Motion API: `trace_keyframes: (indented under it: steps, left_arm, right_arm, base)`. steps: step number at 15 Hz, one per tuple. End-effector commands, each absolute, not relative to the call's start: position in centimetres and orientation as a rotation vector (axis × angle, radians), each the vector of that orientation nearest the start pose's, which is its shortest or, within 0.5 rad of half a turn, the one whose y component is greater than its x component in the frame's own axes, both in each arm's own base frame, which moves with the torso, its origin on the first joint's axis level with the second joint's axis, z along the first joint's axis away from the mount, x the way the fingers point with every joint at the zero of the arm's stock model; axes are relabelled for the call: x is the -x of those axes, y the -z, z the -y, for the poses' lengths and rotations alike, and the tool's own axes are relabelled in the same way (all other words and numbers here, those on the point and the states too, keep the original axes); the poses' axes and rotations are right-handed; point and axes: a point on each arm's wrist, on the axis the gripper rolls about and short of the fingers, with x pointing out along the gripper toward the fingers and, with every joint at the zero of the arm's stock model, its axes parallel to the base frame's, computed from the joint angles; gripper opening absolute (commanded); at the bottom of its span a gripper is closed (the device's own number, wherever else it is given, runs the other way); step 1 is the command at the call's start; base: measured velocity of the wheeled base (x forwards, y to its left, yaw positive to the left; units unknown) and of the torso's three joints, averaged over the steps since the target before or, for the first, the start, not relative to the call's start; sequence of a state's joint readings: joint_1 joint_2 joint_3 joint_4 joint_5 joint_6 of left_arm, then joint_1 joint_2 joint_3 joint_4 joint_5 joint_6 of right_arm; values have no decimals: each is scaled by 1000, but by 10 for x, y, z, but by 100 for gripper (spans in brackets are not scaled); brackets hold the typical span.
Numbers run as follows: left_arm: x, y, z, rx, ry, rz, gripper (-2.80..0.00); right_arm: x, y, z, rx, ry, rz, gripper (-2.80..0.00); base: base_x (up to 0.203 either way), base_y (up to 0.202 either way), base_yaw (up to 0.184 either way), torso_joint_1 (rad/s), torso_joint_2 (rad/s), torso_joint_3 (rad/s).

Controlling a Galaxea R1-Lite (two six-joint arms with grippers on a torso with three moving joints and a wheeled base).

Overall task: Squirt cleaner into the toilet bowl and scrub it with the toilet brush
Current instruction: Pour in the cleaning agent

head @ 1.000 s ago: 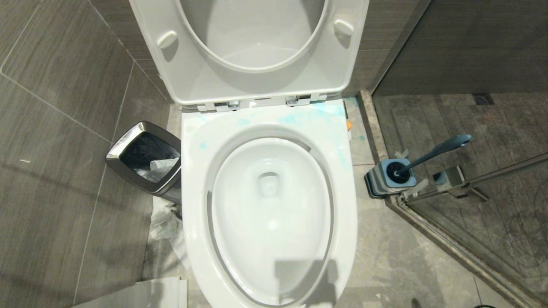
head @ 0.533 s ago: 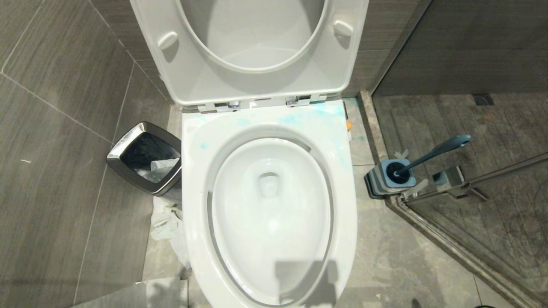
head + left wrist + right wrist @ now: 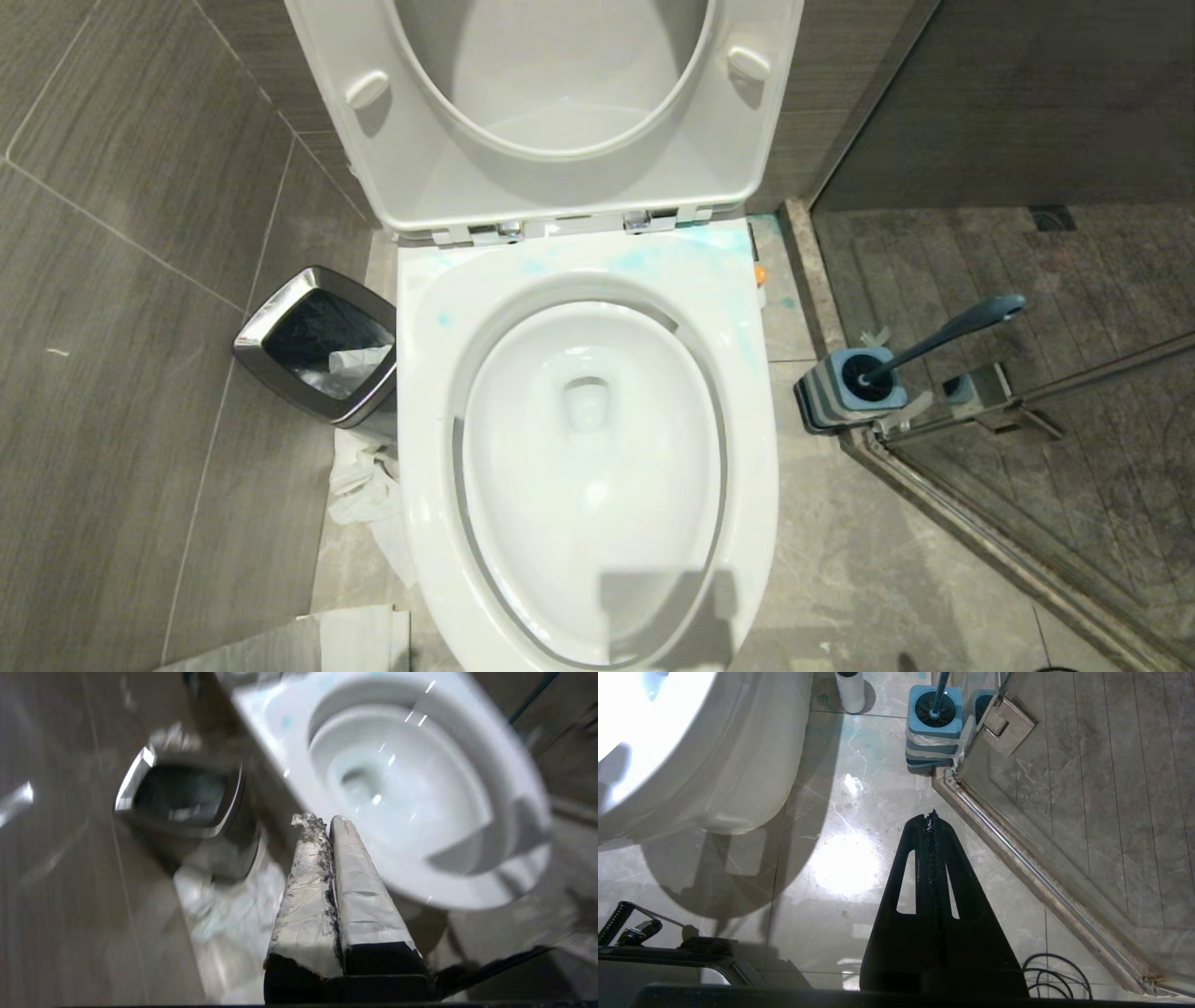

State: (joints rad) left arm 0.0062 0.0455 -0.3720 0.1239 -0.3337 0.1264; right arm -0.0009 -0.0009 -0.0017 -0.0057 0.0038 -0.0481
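nothing shifted: toilet bowl (image 3: 588, 448) stands on grey tiled floor (image 3: 887, 579).

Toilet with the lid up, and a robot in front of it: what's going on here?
Nothing is being handled right now. The toilet bowl stands open, with pale blue cleaner smeared on its back rim. The toilet brush sits in its holder on the floor beside the bowl. The left gripper is shut and empty above the bowl's edge, near the waste bin. The right gripper is shut and empty over the floor.
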Motion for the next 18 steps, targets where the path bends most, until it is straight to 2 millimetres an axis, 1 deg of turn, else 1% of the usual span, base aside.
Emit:
trace_keyframes:
  steps: [1, 2, 3, 4, 5, 9, 16, 18]
  left_arm:
    - [34, -106, 6, -152, 236, 107, -280]
    - [26, -91, 4, -154, 169, 91, -280]
    - [23, -82, 2, -153, 82, 63, -280]
    - [23, -76, 1, -144, 48, -1, -280]
    - [24, -75, 1, -115, 44, -28, -280]
    - [24, -75, 1, -102, 36, -28, -280]
    - [24, -75, 1, -120, 48, -31, -280]
    - [24, -75, 1, -120, 48, -32, -280]
  right_arm:
    - [23, -77, 0, 49, -4, 8, -280]
    - [23, -77, 0, 49, -3, 8, -280]
    - [23, -77, 0, 49, -4, 8, -280]
    - [23, -77, 0, 49, -3, 8, -280]
    - [23, -77, 0, 49, -3, 8, -280]
    - [23, -77, 0, 49, -4, 8, -280]
    - [23, -77, 0, 49, -3, 8, -280]
    - [23, -77, 0, 49, -4, 8, -280]
  base:
    - [0, 0, 0, 0, 0, 0]
    - [0, 0, 0, 0, 0, 0]
    - [0, 0, 0, 0, 0, 0]
    - [0, 0, 0, 0, 0, 0]
    - [0, 0, 0, 0, 0, 0]
    - [0, 0, 0, 0, 0, 0]
    - [0, 0, 0, 0, 0, 0]
    - [0, 0, 0, -2, 2, -116]
